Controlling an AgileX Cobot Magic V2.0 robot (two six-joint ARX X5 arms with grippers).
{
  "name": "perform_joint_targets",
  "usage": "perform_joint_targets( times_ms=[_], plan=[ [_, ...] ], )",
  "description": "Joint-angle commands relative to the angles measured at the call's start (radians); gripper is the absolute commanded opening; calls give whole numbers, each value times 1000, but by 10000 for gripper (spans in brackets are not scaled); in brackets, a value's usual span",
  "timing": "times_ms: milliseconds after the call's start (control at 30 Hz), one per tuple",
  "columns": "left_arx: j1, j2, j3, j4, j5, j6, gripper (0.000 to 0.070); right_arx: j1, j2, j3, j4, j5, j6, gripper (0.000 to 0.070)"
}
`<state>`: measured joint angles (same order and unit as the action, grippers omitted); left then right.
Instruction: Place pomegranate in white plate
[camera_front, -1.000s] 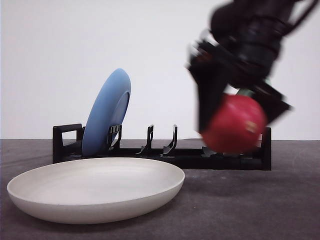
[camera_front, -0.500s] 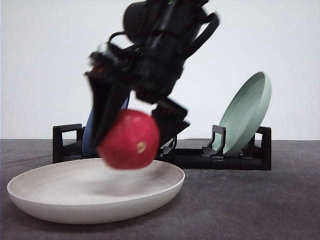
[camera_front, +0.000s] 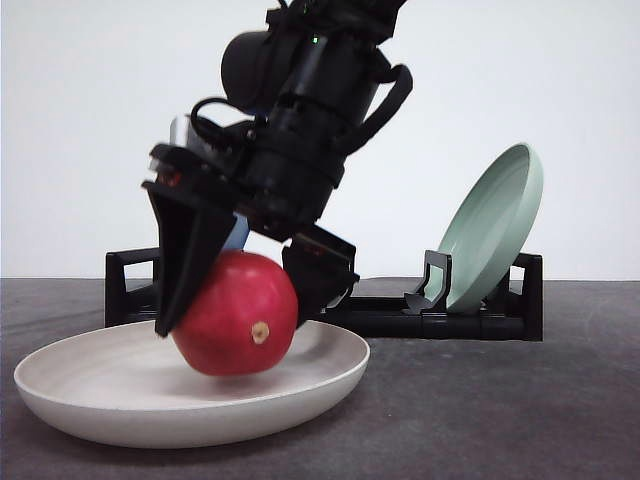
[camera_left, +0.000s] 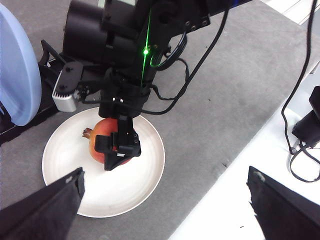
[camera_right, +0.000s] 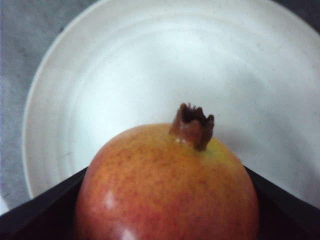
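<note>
Pomegranate (camera_front: 236, 313) sits low inside the white plate (camera_front: 90, 400), clamped between the right gripper's (camera_front: 240, 300) fingers (camera_front: 185, 262); left fingers (camera_left: 45, 212) spread apart, empty.

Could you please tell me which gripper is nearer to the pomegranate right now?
Right. The right gripper is clamped on the pomegranate over the white plate; the left gripper is open, apart from it.

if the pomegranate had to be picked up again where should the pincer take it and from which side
Across its round middle, coming from above, as the right pincer holds it now. The pomegranate is smooth and near-spherical, so pads belong on opposite flanks at the widest girth. Its crown sticks out sideways, so keep clear of that end. The white plate has a raised rim, which probably hinders a low side approach.
</note>
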<state>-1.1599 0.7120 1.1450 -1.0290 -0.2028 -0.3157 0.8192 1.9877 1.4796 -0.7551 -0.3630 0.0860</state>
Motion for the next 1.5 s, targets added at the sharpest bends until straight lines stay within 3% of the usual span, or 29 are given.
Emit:
perform_joint_targets(
  times_ms=[0, 233, 367, 400, 767, 933, 1167, 1367, 1467],
  plan=[
    [-12, 6, 16, 3, 2, -8, 636, 11, 31, 22, 3, -3, -7, 514],
    [-12, 6, 16, 3, 1, -7, 636, 13, 40, 22, 6, -3, -23, 521],
    [-12, 6, 16, 3, 1, -7, 636, 12, 40, 22, 0, -2, -22, 688],
    [-12, 6, 16, 3, 1, -7, 636, 11, 40, 22, -3, -3, -22, 700],
    [-12, 6, 16, 4, 1, -7, 636, -25, -52, 78, -78, -6, -32, 700],
    [-12, 6, 16, 4, 0, -8, 636, -71, -215, 144, -222, -1, -75, 700],
    [-12, 6, 16, 7, -11, -10, 636, -137, -531, 138, -412, 1, -80, 700],
    [-12, 8, 16, 36, -11, -10, 636, -162, -858, -5, -421, 67, -78, 700],
    [-12, 8, 16, 54, -11, -9, 636, -163, -1036, -140, -370, 121, -40, 700]
  ],
)
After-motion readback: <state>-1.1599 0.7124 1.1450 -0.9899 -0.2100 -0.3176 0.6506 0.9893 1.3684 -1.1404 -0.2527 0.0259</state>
